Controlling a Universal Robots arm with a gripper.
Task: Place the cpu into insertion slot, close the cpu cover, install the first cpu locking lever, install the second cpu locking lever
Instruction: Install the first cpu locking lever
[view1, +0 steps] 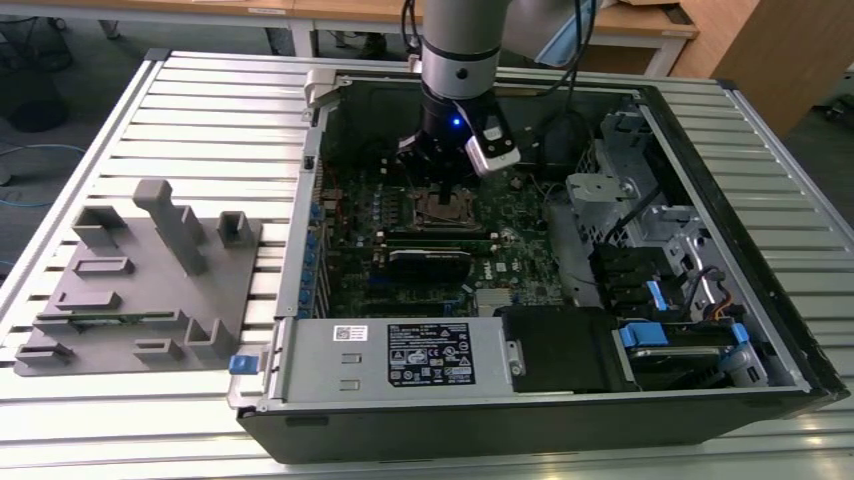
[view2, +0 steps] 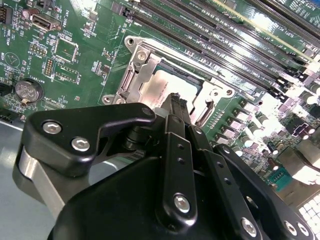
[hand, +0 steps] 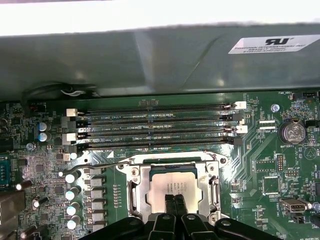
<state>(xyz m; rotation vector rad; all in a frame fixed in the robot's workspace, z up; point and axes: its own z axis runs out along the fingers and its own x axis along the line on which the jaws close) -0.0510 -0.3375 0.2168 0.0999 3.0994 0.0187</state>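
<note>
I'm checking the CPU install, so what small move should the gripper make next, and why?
Probably shift the shut gripper toward the locking lever: the cpu lies in its socket, the cpu cover looks flat over it, and that lever seems unlatched.

the cpu (hand: 172, 187) looks dull metal, the cpu cover (hand: 142, 196) shinier.

HIDDEN / CUT OFF, itemised:
1. cpu (hand: 172, 186): near edge hidden behind gripper (hand: 174, 204) tips in first wrist view. Approx. half covered by gripper linkage in second wrist view.
2. cpu cover (hand: 138, 192): near side hidden under gripper body in both wrist views.
3. gripper: body cut off by pic edge in both wrist views.
4. socket (view1: 441, 208), exterior view: too small to tell chip from frame.
5. arm (view1: 461, 40): upper part cut off at top edge, exterior view.
</note>
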